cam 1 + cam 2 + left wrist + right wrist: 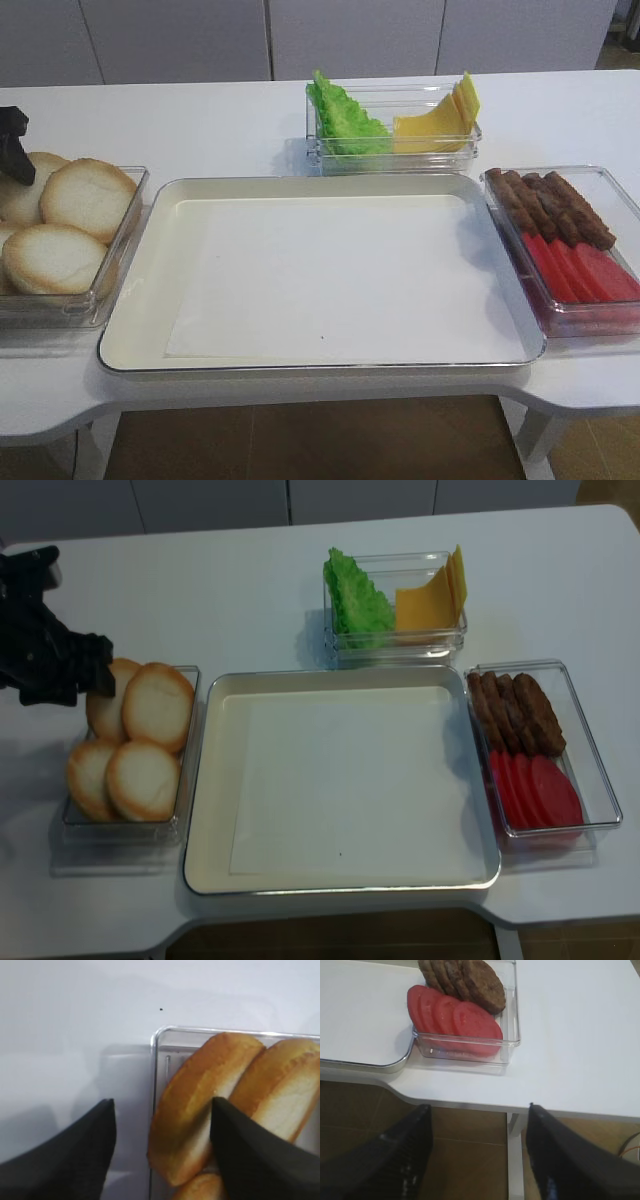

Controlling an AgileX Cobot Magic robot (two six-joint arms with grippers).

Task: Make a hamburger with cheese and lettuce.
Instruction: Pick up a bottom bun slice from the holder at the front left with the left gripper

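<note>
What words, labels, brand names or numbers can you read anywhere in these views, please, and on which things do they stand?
None: no readable text shows in any view.
Clear bun container: no label.
Lettuce and cheese container: no label.
Patty and tomato container: no label.
White tray and its paper liner: blank apart from one tiny dark speck, not a character.
Left claw and right claw: plain black, no markings.

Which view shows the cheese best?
The realsense exterior high view: it looks down on the cheese, fanned slices leaning in the clear box beside the lettuce. The other exterior high view shows it lower and more edge-on. Neither wrist view shows it.
</note>
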